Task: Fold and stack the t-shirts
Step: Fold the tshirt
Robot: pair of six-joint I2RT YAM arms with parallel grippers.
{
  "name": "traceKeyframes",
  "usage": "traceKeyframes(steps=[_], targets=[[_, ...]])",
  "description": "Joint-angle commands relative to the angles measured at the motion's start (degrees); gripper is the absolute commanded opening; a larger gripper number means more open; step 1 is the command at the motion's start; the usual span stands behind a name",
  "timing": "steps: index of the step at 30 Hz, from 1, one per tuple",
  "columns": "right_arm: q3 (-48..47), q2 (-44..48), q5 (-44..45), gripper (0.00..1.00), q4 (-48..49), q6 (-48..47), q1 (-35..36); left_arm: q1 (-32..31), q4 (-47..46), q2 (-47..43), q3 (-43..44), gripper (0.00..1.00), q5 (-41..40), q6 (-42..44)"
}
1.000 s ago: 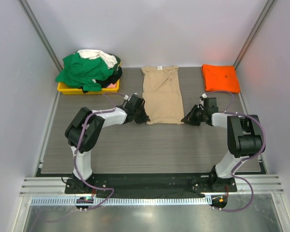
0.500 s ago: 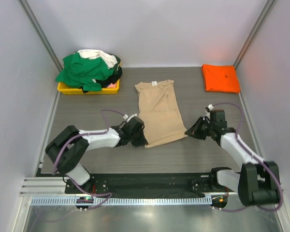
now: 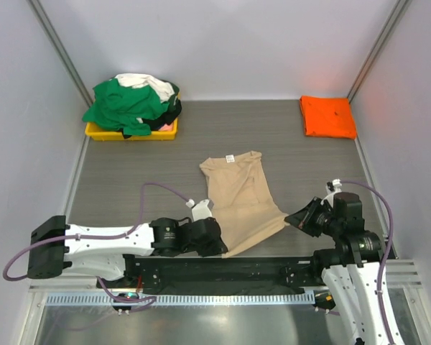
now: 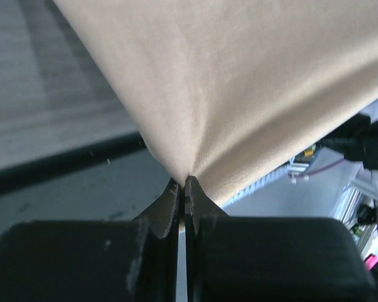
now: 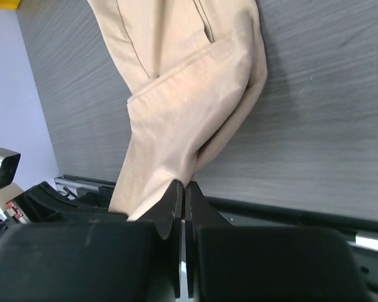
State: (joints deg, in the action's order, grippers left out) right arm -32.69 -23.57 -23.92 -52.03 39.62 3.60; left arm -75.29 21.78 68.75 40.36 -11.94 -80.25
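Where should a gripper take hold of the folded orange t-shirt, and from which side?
Probably its near edge, coming from the near side: the orange t-shirt lies folded flat in the table's far right corner, leaving near and left edges open.

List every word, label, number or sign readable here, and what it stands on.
No text can be read in any view.
Neck label of the tan t-shirt: too small to read.
Orange t-shirt and yellow tray: no print visible.
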Motion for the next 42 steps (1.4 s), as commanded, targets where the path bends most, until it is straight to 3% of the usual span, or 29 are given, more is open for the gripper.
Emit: traceKeyframes(steps=[1, 8, 18, 31, 42], targets=[[-5.10, 2.21, 0.98, 0.01, -8.87, 1.87, -0.17, -3.81, 12.49, -1.95, 4.28, 0.00, -5.46, -6.32], [-15.28, -6.73, 5.28, 0.01, -6.86, -0.85, -0.25, -2.77, 24.52, -1.69, 14.48, 0.00, -10.73, -6.41], [-23.64, -27.47, 7.66, 0.01, 4.65, -3.49, -0.25, 18.58, 20.86, -1.61, 16.68, 0.00, 0.07, 5.97], [-36.29, -54.11, 5.64, 0.01, 16.60, -5.60, -0.25, 39.85, 16.45, 13.42, 25.20, 0.00, 15.63, 19.77], [-45.88, -74.41, 4.58, 0.01, 22.75, -4.29, 0.09, 50.76, 15.13, 33.01, 36.17, 0.00, 24.77, 29.26]])
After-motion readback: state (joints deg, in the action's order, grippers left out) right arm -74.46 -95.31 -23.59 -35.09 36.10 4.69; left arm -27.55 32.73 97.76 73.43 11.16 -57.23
